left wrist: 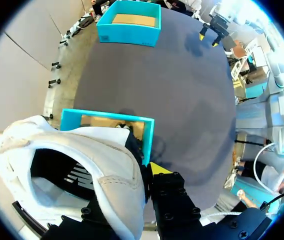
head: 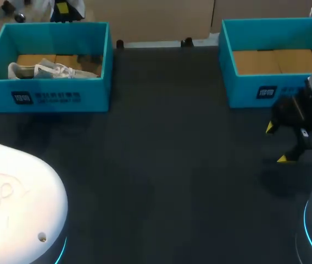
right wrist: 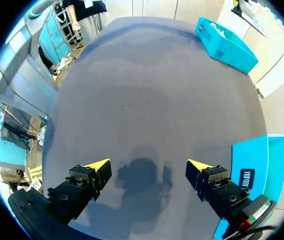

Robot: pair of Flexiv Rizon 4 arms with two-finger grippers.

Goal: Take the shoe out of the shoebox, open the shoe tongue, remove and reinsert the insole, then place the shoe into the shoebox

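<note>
shoe (head: 51, 69) in left shoebox (head: 46, 99)

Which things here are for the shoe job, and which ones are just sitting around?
For the job: the white shoe, the blue box it lies in, the open right claw.
Just sitting: the other blue box, empty, though the shoe might go there later.

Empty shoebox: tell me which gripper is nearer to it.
Right. The right gripper hangs open just in front of the empty shoebox, near its front wall. The left gripper is across the table, by the other shoebox.
</note>
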